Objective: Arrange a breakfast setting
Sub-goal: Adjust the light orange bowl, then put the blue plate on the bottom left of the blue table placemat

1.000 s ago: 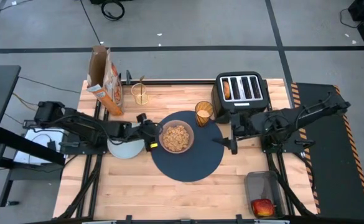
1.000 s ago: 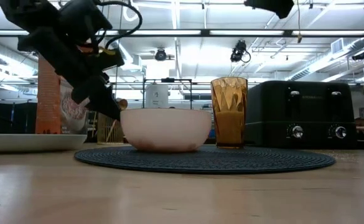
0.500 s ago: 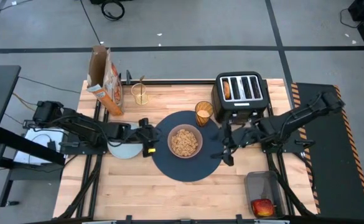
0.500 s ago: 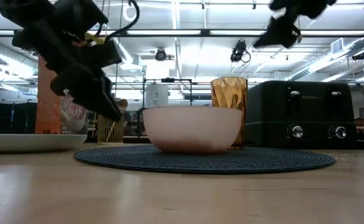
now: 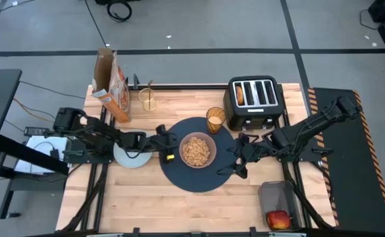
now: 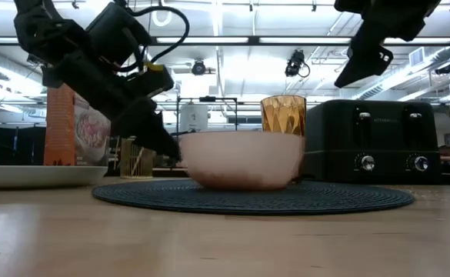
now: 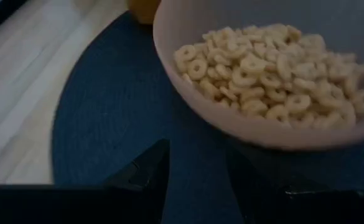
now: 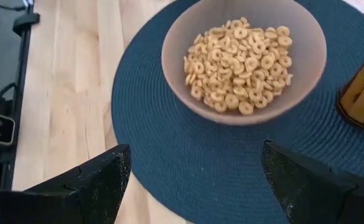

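In the left wrist view, the pink bowl [image 7: 275, 74] of cereal is cut off by the top and right edges, and an orange object at the top edge shows only as a sliver. In the right wrist view, the amber tumbler [image 8: 363, 93] is cropped at the right edge. In the low view, the pink bowl hides the tumbler's base, and the pale-blue plate [image 6: 25, 175] runs off the left edge. In the high view, the object in the toaster [image 5: 255, 99] slot is too small to identify.
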`<control>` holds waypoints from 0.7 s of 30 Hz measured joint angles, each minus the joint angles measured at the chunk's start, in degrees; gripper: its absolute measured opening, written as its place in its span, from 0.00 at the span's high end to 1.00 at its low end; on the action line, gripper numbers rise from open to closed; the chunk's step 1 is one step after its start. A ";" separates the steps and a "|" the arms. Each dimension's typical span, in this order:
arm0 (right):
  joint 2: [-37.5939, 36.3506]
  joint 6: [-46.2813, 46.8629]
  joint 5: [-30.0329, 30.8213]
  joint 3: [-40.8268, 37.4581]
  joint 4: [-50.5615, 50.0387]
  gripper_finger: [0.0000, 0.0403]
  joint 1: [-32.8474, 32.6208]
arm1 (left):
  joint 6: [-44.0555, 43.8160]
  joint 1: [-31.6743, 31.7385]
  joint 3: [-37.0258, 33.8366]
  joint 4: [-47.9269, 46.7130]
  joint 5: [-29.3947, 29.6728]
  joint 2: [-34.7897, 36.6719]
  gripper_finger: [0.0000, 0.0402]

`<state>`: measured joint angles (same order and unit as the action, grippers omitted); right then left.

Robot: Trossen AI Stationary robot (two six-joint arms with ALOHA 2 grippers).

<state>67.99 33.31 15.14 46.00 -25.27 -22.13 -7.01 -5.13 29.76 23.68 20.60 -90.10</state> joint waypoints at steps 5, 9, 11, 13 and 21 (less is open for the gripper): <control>0.00 0.18 -0.13 -0.02 -0.70 0.11 -0.09 | 0.12 -0.95 -0.02 -1.24 -0.09 -0.29 0.60; 0.00 0.18 -0.19 -0.02 -0.61 0.11 -0.08 | -2.41 -2.63 0.65 -7.82 -0.09 2.27 0.60; 0.01 0.16 -0.17 -0.02 -0.74 0.11 -0.07 | -7.54 -4.27 3.35 -20.06 -0.40 5.45 0.60; 0.16 0.14 -0.09 -0.02 -0.30 0.11 -0.07 | -15.10 -6.52 7.82 -34.24 -1.78 8.97 0.60; 1.25 -4.04 1.91 0.00 3.32 0.11 0.66 | -50.13 -14.30 16.01 -65.67 -5.80 10.20 0.60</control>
<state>69.23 29.28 17.04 46.00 -21.96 -21.47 -57.15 -19.43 45.77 -42.00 14.81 -79.90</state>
